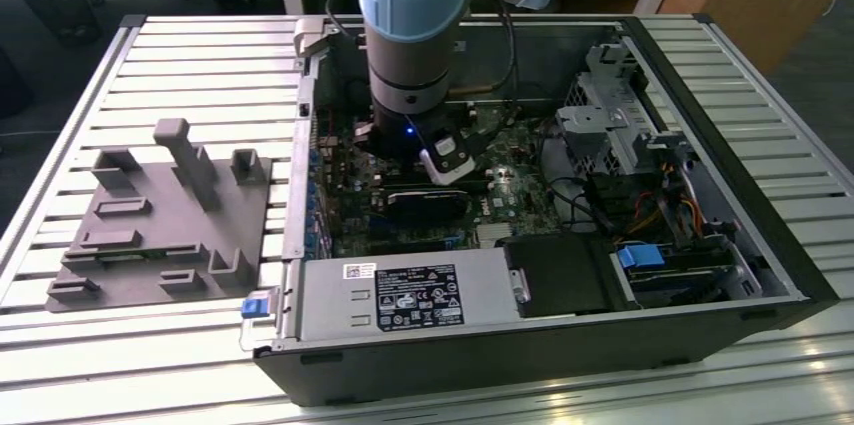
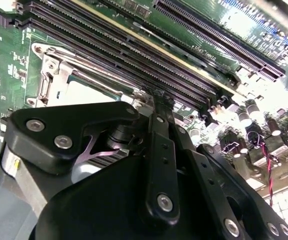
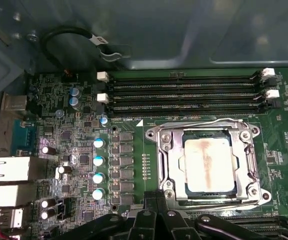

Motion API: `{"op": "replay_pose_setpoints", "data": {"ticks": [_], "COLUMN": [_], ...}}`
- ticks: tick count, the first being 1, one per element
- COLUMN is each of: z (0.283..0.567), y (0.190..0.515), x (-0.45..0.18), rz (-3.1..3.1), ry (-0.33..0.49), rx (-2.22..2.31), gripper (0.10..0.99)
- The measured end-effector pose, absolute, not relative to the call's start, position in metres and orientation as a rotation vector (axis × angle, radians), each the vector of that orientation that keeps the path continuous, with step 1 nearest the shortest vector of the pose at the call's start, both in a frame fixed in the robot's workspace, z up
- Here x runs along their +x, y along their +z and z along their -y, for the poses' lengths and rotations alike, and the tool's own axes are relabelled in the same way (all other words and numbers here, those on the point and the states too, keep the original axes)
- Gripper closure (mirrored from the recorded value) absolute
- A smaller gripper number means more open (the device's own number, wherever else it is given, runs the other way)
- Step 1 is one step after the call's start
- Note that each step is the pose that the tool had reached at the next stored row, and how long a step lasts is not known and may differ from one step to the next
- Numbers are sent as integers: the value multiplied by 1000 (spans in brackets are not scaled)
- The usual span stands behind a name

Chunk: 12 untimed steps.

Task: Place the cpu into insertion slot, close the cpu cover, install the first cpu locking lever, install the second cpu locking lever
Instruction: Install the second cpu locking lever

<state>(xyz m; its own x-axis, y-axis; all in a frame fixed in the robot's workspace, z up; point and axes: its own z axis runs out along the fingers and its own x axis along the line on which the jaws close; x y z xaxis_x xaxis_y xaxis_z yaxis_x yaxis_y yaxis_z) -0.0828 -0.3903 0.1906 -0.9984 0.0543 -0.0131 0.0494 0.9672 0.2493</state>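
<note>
In the exterior view, the arm reaches down into an open computer case (image 1: pixel 747 275) on a slatted table (image 1: pixel 174 55); its gripper (image 1: pixel 447 167) hangs over the green circuit board, hiding the socket. A grey fixture (image 1: pixel 160 225) lies at the exterior view's left. In the second wrist view, black gripper links block the foreground; whether the jaws are open cannot be told. In the first wrist view, the cpu (image 3: pixel 208 164) sits in the insertion slot (image 3: pixel 194 192), the cpu cover (image 3: pixel 171 155) closed around it, beside four memory slots (image 3: pixel 184 95) and four capacitors (image 3: pixel 98 168).

Silver-beige cpu (image 3: pixel 208 164); silvery cpu cover (image 3: pixel 166 160); green circuit board (image 3: pixel 134 150); black memory slots (image 3: pixel 184 95).
</note>
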Motion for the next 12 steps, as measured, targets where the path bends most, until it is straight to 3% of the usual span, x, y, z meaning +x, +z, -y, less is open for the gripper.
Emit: {"op": "replay_pose_setpoints", "data": {"ticks": [12], "z": [390], "y": [207], "x": [-84], "rz": [-3095], "ry": [399], "rx": [82], "gripper": [980]}}
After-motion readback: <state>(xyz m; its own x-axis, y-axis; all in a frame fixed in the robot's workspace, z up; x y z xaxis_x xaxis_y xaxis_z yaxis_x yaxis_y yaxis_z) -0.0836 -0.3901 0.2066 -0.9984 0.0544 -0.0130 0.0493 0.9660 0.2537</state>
